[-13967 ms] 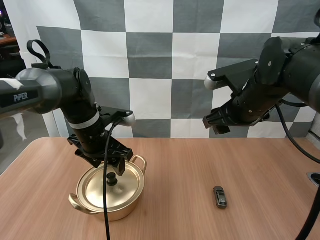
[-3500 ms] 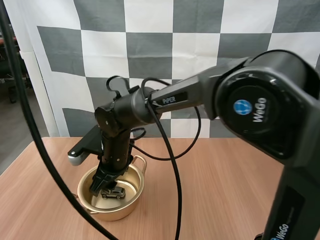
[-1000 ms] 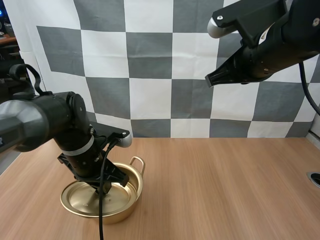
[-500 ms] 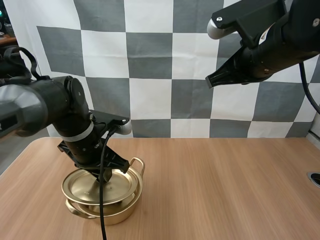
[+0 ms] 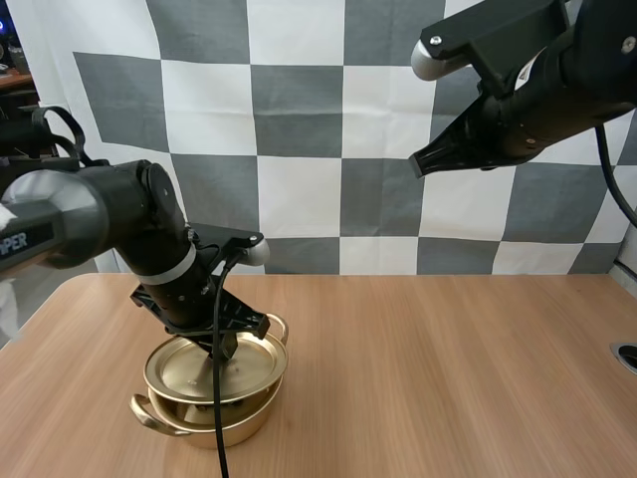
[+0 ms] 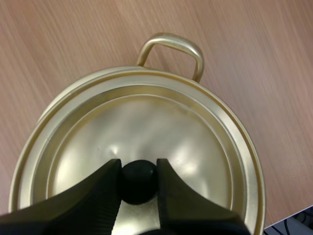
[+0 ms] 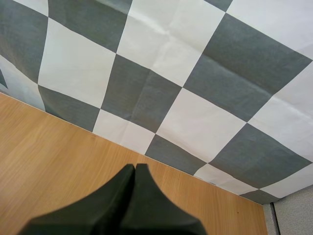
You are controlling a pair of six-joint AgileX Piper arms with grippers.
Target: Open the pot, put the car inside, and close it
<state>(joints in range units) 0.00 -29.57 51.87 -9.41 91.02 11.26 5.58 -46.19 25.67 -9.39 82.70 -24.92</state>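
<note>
Above the pot (image 5: 211, 426), the lid (image 5: 214, 366) hangs from my left gripper (image 6: 138, 169), which pinches its black knob (image 6: 138, 185). It sits almost squarely over the rim with the near edge lifted clear (the far edge may already touch), so the drop looks straight down. The car, I judge, lies hidden beneath. My right gripper (image 5: 423, 162), fingers pressed together on nothing, hangs high and well apart.

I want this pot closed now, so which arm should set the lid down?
Left. The left gripper pinches the knob of the lid over the pot; the right gripper is shut, raised far off.
</note>
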